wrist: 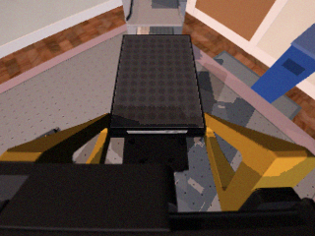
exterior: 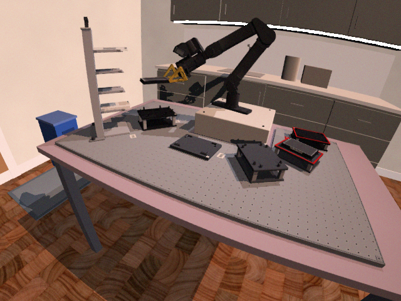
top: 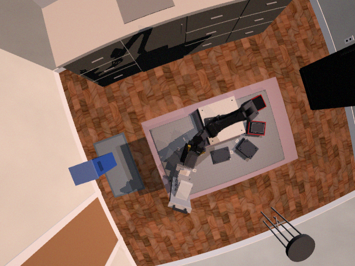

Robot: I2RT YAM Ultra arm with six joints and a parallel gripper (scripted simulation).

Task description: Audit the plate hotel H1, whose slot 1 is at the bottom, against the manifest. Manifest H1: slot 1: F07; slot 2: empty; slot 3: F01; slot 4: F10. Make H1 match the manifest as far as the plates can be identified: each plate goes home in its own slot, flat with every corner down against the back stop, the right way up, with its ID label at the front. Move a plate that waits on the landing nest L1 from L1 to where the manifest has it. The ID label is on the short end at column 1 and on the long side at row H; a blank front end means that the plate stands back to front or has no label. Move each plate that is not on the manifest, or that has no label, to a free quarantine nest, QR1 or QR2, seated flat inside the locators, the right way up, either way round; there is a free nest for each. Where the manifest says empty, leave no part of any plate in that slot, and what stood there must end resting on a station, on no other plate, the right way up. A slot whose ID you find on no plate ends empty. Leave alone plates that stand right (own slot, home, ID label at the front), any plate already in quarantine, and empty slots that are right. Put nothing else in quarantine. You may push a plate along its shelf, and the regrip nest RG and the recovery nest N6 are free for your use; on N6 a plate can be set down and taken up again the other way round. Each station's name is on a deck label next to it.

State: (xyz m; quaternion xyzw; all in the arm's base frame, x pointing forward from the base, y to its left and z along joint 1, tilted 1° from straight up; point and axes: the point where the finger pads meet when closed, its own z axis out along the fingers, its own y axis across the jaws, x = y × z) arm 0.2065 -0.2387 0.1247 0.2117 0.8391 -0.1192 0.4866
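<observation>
My gripper (exterior: 176,74) with yellow fingers is shut on the near end of a dark well plate (exterior: 151,79) and holds it level, high above the deck. In the wrist view the plate (wrist: 157,81) stretches away from the fingers, with a pale strip on its near end. The plate points toward the hotel H1 (exterior: 92,84), which stands beyond it, about level with the middle shelves. A light plate (exterior: 114,105) lies on the bottom shelf. From above, the gripper (top: 191,150) and the plate (top: 189,158) are short of the hotel (top: 180,190). I cannot tell what the upper shelves hold.
A raised black nest (exterior: 156,116) stands below the held plate, empty. A flat nest (exterior: 195,146) and another raised nest (exterior: 260,160) sit mid-deck. Two red-edged quarantine nests are at the right; the near one (exterior: 299,150) holds a plate, the far one (exterior: 311,135) is empty.
</observation>
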